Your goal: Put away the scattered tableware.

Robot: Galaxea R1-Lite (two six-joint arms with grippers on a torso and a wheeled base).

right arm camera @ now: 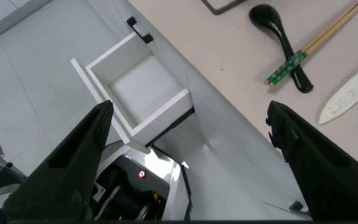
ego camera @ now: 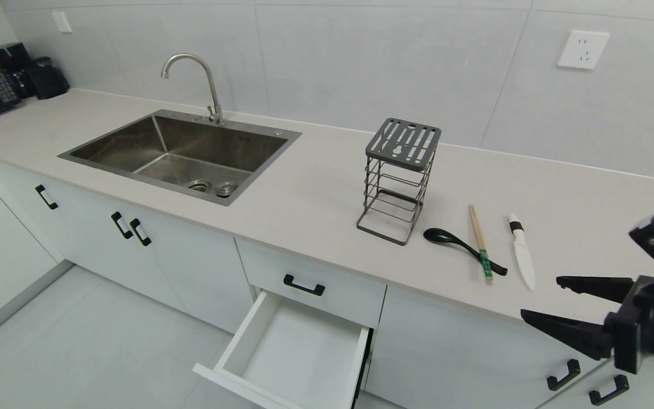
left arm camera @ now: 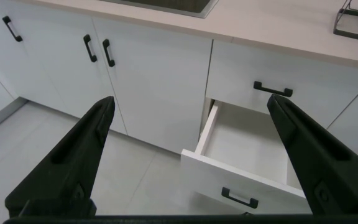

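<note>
Spoon (ego camera: 463, 245): black, lying on the surface (ego camera: 315, 193), just right of the wire rack (ego camera: 398, 182).
Chopsticks (ego camera: 480, 241): lying across the spoon's handle, touching it.
Knife (ego camera: 522, 253): white, flat on the surface, just right of the chopsticks.
Right hand (ego camera: 540, 296): released, fingers spread and empty, off the surface's front edge near the knife.
Left hand (left arm camera: 190, 102): released, fingers wide apart and empty, facing the open drawer (left arm camera: 229, 177).
</note>
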